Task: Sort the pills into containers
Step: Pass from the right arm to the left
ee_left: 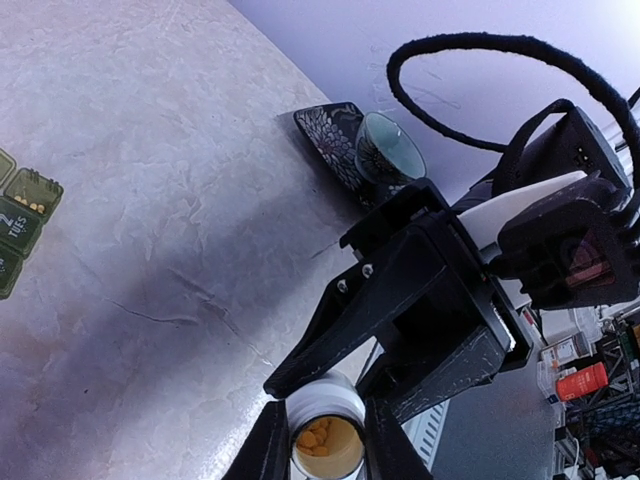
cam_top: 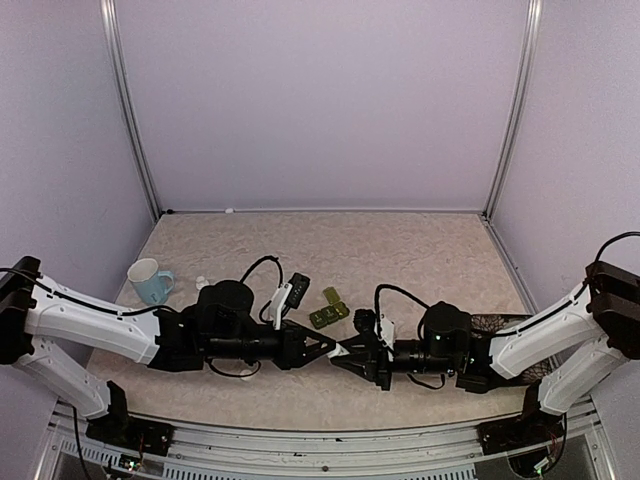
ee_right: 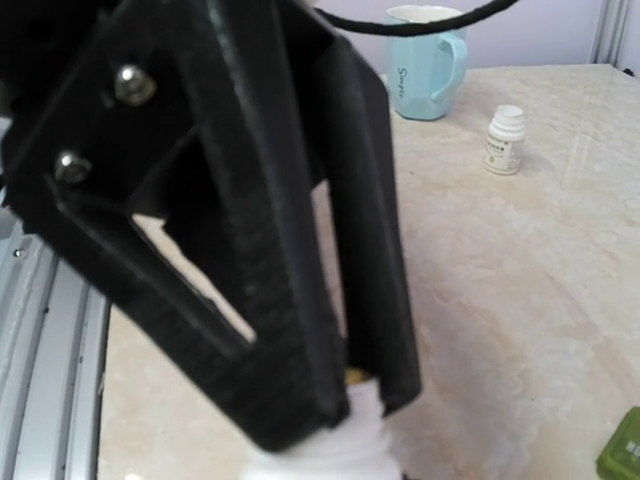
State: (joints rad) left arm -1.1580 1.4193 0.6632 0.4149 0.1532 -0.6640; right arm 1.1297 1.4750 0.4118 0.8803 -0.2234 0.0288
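This is a robotics lab test cell. A marbled worktop (cam_top: 400,250) is boxed in by plain lilac panels (cam_top: 320,100) set in aluminium posts (cam_top: 130,110), and a left arm (cam_top: 90,325) and a right arm (cam_top: 545,340) stand at a metal rail (cam_top: 330,455) along its near edge. Beyond the worktop, the left wrist view catches cluttered storage boxes (ee_left: 585,385).

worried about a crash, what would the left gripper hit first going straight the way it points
Almost certainly the right gripper: it faces the left gripper tip to tip at the bottle.
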